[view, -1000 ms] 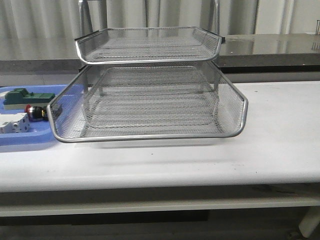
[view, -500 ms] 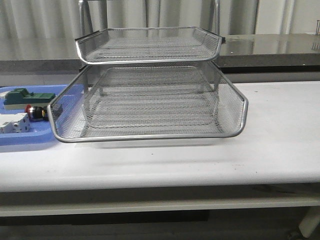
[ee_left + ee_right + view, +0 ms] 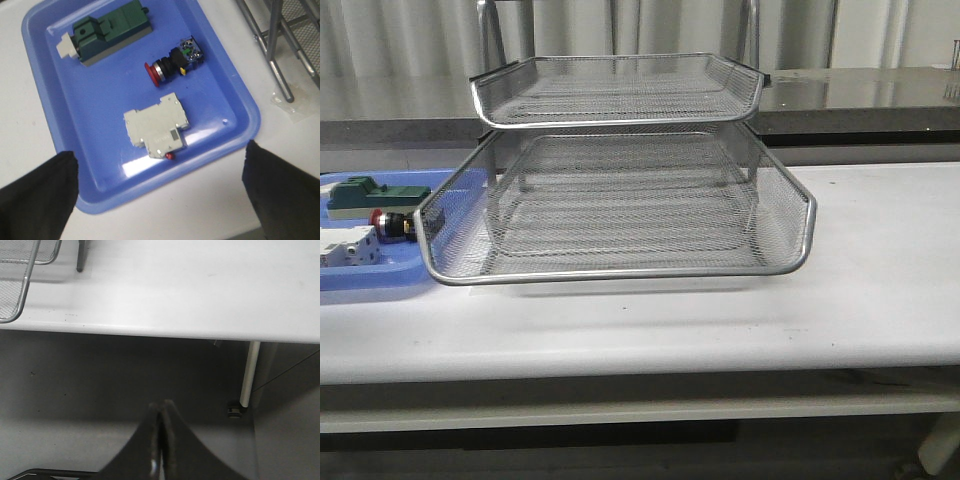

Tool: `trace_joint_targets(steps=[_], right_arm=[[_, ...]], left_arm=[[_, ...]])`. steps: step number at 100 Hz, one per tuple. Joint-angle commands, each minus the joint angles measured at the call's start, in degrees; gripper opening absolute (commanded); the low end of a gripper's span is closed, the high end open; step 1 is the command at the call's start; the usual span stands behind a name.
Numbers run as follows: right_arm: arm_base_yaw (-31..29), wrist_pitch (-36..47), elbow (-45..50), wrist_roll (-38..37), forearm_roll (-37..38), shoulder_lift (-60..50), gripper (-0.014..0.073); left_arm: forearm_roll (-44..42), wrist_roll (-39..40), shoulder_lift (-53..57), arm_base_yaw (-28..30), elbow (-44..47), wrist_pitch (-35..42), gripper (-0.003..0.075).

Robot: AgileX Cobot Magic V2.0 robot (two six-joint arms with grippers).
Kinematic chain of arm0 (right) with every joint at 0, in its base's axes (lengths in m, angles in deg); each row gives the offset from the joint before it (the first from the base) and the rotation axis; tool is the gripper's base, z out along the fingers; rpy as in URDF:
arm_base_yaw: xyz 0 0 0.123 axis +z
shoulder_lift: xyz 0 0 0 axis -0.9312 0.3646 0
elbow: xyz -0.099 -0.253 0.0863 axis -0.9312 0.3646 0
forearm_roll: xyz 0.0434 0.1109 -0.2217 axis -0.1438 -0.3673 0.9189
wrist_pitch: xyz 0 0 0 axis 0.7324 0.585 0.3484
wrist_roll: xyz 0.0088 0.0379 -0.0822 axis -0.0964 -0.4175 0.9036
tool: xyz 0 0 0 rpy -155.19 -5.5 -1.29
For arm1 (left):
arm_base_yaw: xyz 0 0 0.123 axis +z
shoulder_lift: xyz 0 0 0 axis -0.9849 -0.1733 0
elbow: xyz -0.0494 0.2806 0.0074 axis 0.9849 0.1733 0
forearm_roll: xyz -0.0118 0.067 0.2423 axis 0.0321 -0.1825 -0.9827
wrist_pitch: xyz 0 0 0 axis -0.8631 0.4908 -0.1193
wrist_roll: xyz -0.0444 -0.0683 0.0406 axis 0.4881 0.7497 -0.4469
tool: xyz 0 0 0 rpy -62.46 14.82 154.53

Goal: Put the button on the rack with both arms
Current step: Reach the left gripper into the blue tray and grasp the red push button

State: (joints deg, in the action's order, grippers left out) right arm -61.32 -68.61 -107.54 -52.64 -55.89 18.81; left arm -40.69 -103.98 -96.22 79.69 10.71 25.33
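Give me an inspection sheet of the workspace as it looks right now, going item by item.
Surface: white table, bare on its right side.
Job's things: button lying on its side in the blue tray; rack standing on the table, tiers hold nothing seen.
Clutter: green block and white block in the same blue tray.
Grippers: left gripper open, above the tray's near edge, holding nothing; right gripper shut, off the table's edge.
Cables: a black one on the floor below the table.
Surroundings: grey counter and pale curtain behind; table leg on the floor.
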Motion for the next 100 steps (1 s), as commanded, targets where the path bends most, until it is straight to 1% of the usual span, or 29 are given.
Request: trace_joint_targets(steps=[1, 21, 38, 49, 73, 100], right_arm=[[-0.05, 3.71, -1.78, -0.08, 0.94, 0.12, -0.0068], [-0.05, 3.71, -1.78, -0.08, 0.94, 0.12, -0.0068], [-0.05, 3.71, -1.78, -0.08, 0.94, 0.12, -0.0068], [-0.05, 3.71, -1.78, -0.08, 0.94, 0.12, -0.0068], [-0.05, 3.71, -1.78, -0.08, 0.94, 0.12, -0.0068], [-0.05, 3.71, -1.78, -0.08, 0.94, 0.12, -0.0068]], left_arm=[[0.6, -5.65, -2.48, 0.16, -5.85, 2.59, 0.0645], [3.53, -17.15, -12.82, 0.16, -17.01, -2.32, 0.0645], [5.72, -24.3, -20.9, -0.03, -24.53, -6.33, 0.0645], [5.8, -25.66, -25.15, -0.03, -28.05, -7.77, 0.0645], [5.8, -26.43, -32.13, -0.29, -33.83, -8.43, 0.0645], [5.8, -27.44, -37.17, -1.23, -38.68, -8.81, 0.0645]])
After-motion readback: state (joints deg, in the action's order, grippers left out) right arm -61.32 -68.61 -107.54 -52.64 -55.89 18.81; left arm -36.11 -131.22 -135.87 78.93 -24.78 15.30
